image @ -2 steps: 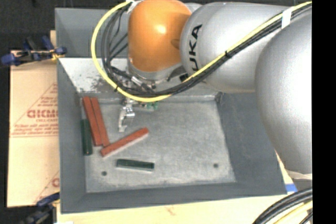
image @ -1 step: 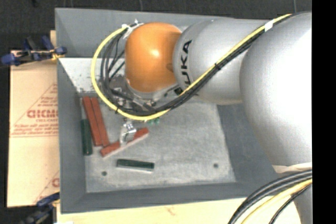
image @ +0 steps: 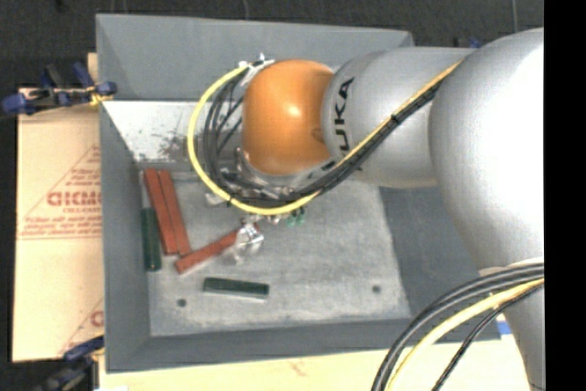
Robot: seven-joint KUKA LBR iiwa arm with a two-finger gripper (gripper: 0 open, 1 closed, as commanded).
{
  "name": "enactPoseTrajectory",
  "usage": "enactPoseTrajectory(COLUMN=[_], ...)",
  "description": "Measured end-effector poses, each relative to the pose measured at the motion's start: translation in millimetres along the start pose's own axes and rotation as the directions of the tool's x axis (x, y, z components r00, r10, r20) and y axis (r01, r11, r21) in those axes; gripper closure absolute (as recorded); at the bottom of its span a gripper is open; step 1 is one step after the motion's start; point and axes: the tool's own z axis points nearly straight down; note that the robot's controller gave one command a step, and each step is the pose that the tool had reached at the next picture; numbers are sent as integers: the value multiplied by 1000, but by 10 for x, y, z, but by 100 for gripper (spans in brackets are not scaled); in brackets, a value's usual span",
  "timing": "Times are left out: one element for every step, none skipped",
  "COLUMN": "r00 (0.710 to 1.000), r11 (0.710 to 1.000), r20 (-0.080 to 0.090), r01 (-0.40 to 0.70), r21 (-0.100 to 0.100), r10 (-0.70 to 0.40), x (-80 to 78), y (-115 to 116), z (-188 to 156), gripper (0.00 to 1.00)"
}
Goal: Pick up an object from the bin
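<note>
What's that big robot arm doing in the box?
The robot arm is reaching down into the grey bin to pick something up. Its gripper is right at the end of a slanted reddish-brown stick on the bin floor. I can't tell whether it has grabbed it. To the left lie two more reddish-brown sticks with a dark green stick beside them. Another green stick lies nearer the front.

Red and green sticks (image: 165,215) crowding left, bin floor (image: 352,266) open at right
</note>
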Motion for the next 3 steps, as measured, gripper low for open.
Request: enactPoseTrajectory(r00=[983,983,992], r11=[983,983,992], r20=[-15,-14,1], r01=[185,184,125], r21=[-5,-5,-1], r10=[-185,-184,-125], x=[376,375,483], y=[-207,-207,-317], z=[900,899,-615], gripper=[100,100,100])
